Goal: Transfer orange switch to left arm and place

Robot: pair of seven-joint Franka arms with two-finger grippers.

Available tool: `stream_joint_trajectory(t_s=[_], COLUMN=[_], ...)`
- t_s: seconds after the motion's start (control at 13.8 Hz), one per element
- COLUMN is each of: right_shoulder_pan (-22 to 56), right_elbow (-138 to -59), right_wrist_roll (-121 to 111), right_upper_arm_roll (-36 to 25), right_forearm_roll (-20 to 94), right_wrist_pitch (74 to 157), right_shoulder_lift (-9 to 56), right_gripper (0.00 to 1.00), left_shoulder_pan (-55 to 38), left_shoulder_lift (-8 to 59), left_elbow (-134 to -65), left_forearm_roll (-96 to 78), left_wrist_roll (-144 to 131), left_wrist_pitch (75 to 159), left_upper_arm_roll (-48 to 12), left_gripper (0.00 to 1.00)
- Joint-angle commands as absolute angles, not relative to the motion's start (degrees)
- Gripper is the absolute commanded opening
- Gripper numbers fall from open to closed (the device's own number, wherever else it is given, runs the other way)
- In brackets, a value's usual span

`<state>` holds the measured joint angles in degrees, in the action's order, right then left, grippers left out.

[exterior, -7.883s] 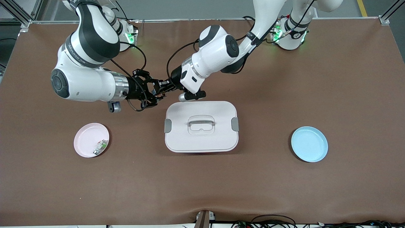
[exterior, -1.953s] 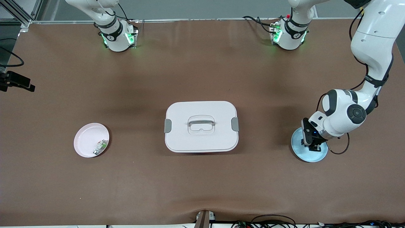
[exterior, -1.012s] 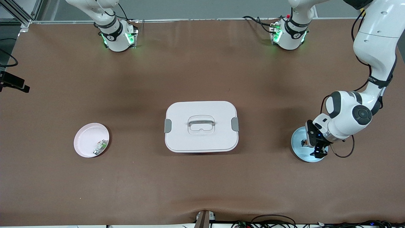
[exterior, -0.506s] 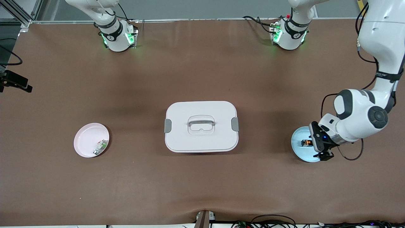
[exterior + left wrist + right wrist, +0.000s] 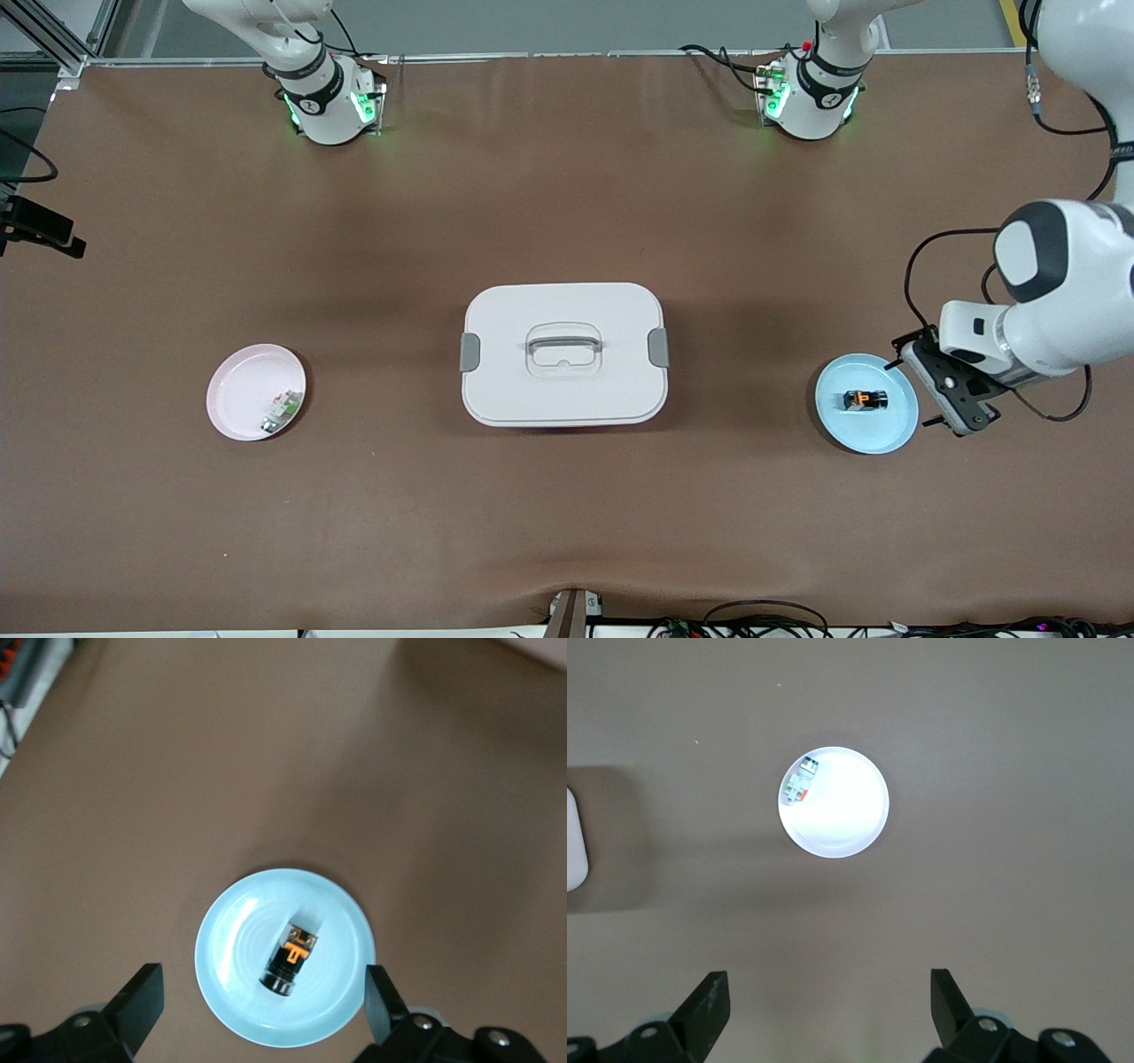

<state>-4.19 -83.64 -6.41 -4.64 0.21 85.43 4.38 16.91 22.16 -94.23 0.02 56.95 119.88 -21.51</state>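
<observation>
- Covering the whole surface (image 5: 567, 496) is a brown mat; a metal frame and grey floor are seen along the edge where the two arm bases stand, and cables lie along the edge nearest the front camera.
- At the middle of the surface the box (image 5: 563, 354) is set, white with grey side clips and a recessed grey handle, its lid on.
- Toward the right arm's end a pink plate (image 5: 256, 392) is seen, holding a small green-and-white part (image 5: 282, 410).
- Toward the left arm's end a blue plate (image 5: 866, 403) is seen, and the orange switch (image 5: 865, 400) lies in it, near its middle.
- The left gripper (image 5: 264, 992) is held in the air just off the blue plate's rim, toward the left arm's end of the surface; its fingers (image 5: 142, 997) are spread wide and nothing is gripped.
- In the left wrist view the switch is seen lying between the lines of the two spread fingers, well below them and apart from both.
- The switch is shown as a tiny black oblong with an orange middle, lying flat on its side.
- The right gripper (image 5: 828, 997) is at the left edge of the front view; its wrist view shows it high over the pink plate, fingers spread and empty, the arm waiting.
</observation>
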Motion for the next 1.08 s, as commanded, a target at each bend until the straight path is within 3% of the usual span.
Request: stream_joint_trajectory(t_s=[0.0,0.51,1.01], right_shoulder_pan=[-4.92,-4.75,-4.75], right_elbow=[-85.08,-85.08,-85.08], right_wrist_roll=[-6.68,-6.68,-6.59], right_upper_arm_roll=[-4.31,-4.04,-4.04], right_forearm_roll=[-0.35,-0.35,-0.26], right_wrist_pitch=[85.52,85.78,85.96], right_shoulder_lift=[2.81,2.81,2.81], right_gripper=[1.0,1.0,1.0], left_shoulder_pan=[16.61,16.52,14.43], left_shoulder_lift=[21.62,19.95,19.52], left_elbow=[-89.31,-83.06,-78.93], left_forearm_roll=[-0.88,0.52,3.34], left_wrist_roll=[47.58,17.89,1.97], left_wrist_pitch=[114.97,107.84,108.98], left_upper_arm_roll=[-22.32,-28.21,-24.97], left_gripper=[1.0,1.0,1.0])
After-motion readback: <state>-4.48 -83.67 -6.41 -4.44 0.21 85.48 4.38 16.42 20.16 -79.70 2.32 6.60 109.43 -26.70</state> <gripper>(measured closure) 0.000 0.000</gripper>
